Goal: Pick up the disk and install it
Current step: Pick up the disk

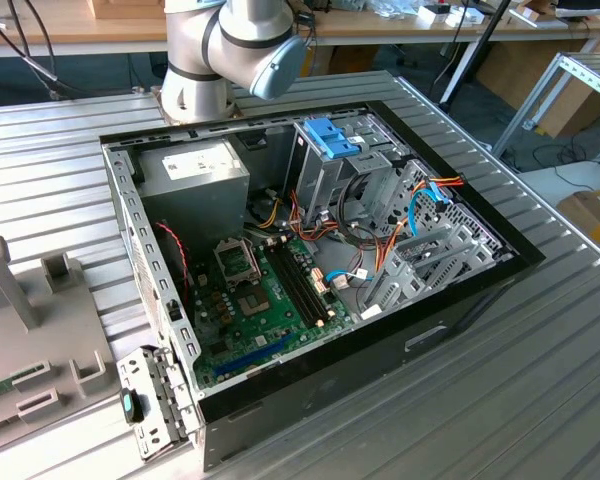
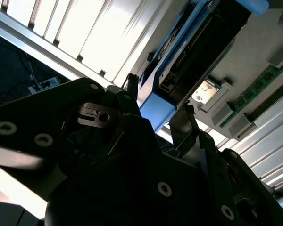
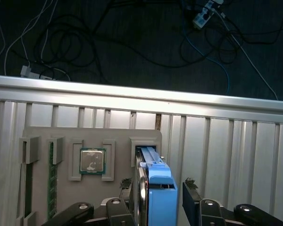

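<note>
gripper (image 3: 159,192) right up close in the first wrist view, jaws spread, fingers (image 3: 190,188) on either side of the disk (image 3: 156,169), a sliver of light showing between finger and blue rail, so nothing is clamped. the disk stands on edge in the end slot of the grey tray (image 3: 42,134). further along the tray, a processor chip (image 3: 93,161) and a memory stick (image 3: 51,179) sit in their own pockets. beyond the tray, the ribbed table (image 3: 236,155), then cables (image 3: 75,42) on the dark floor.
</note>
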